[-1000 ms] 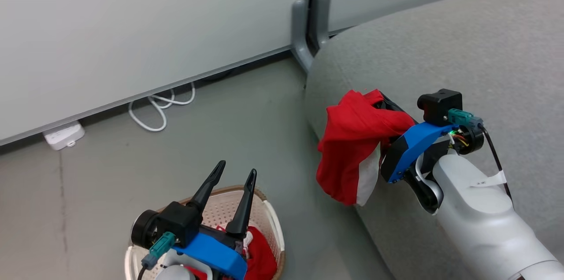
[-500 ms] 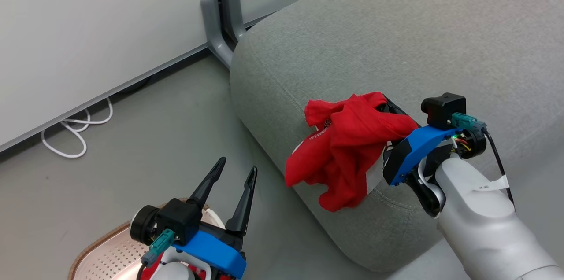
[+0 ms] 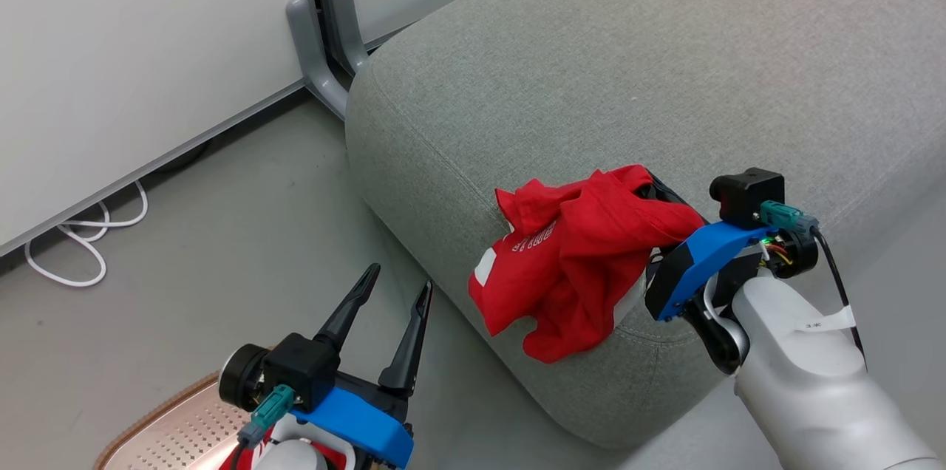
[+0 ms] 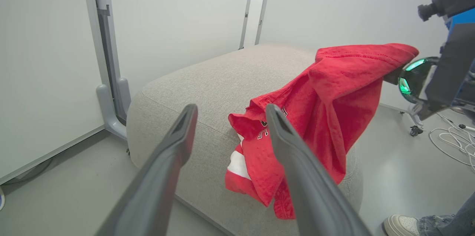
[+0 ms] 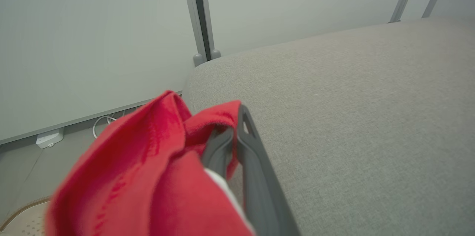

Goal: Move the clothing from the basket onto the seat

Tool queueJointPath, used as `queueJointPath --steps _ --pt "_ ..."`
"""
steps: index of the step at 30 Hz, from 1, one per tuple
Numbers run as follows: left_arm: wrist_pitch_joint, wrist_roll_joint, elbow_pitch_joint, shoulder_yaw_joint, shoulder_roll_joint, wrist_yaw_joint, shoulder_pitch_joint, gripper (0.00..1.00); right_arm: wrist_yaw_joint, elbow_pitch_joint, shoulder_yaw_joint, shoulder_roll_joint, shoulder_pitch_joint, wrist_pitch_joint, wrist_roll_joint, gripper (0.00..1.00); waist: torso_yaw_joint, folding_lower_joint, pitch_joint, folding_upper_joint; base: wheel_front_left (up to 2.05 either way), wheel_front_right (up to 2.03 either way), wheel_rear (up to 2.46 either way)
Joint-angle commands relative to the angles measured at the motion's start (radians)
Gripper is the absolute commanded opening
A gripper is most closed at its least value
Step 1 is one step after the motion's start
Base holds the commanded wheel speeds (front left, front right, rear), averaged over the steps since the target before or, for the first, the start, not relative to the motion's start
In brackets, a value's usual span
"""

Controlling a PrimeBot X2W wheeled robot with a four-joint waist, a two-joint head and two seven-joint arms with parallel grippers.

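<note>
My right gripper (image 3: 644,180) is shut on a red garment of the clothing (image 3: 576,256), low over the near corner of the light grey seat (image 3: 628,71). The cloth hangs from the fingers, lies on the corner and drapes down the seat's side, showing a white patch and white lettering. The right wrist view shows the shut fingers (image 5: 256,176) wrapped in red fabric (image 5: 148,176). My left gripper (image 3: 400,278) stands open and empty above the basket (image 3: 151,414) at the lower left. A bit of red cloth (image 3: 235,457) shows by my left wrist.
White wall panels with a grey post foot (image 3: 318,56) stand behind the seat. A white cable (image 3: 81,241) lies on the grey floor by the wall. A person's shoe (image 4: 402,225) and loose cables (image 4: 452,135) are on the floor beyond the seat.
The camera has swung, so the basket now sits at the lower left edge. My right gripper has carried the red garment a little further over the seat's corner. Left gripper stays open.
</note>
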Motion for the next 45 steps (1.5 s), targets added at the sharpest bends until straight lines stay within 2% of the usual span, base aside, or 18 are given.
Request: queueJointPath --steps 1,6,12,24,30,37,45 --pt "-0.003 0.001 0.001 -0.001 0.003 -0.001 -0.011 1.0 0.0 -0.006 -0.004 0.001 0.006 -0.005 -0.004 0.0 0.004 0.0 0.004 -0.0001 0.0 0.0 0.0" --pt "-0.003 0.007 -0.002 0.003 0.008 -0.001 -0.018 1.0 0.0 -0.012 -0.019 -0.001 -0.002 -0.004 0.003 0.0 0.022 0.0 0.027 -0.0001 0.0 0.0 0.0" --pt "-0.003 0.021 -0.018 0.002 0.032 -0.001 -0.048 1.0 0.0 -0.02 -0.077 -0.038 -0.106 0.011 0.012 0.0 0.043 0.0 0.106 -0.0001 0.0 0.0 0.0" --pt "-0.003 0.048 -0.074 -0.058 0.121 -0.001 -0.203 1.0 0.0 0.018 -0.306 -0.216 -0.404 0.019 0.036 0.0 0.131 0.0 0.367 -0.0001 0.0 0.0 0.0" --pt "-0.003 0.067 -0.117 -0.077 0.156 -0.001 -0.298 1.0 0.0 0.044 -0.421 -0.285 -0.463 0.002 0.019 0.0 0.192 0.0 0.496 -0.0001 0.0 0.0 0.0" --pt "-0.003 0.089 -0.146 -0.105 0.178 -0.001 -0.353 1.0 0.0 0.079 -0.552 -0.269 -0.408 -0.005 -0.004 0.0 0.237 0.0 0.59 -0.0001 0.0 0.0 0.0" --pt "-0.003 0.077 -0.135 -0.12 0.174 -0.001 -0.366 1.0 0.0 0.052 -0.659 -0.213 -0.336 -0.005 -0.087 0.0 0.256 0.0 0.599 -0.0001 0.0 0.0 0.0"
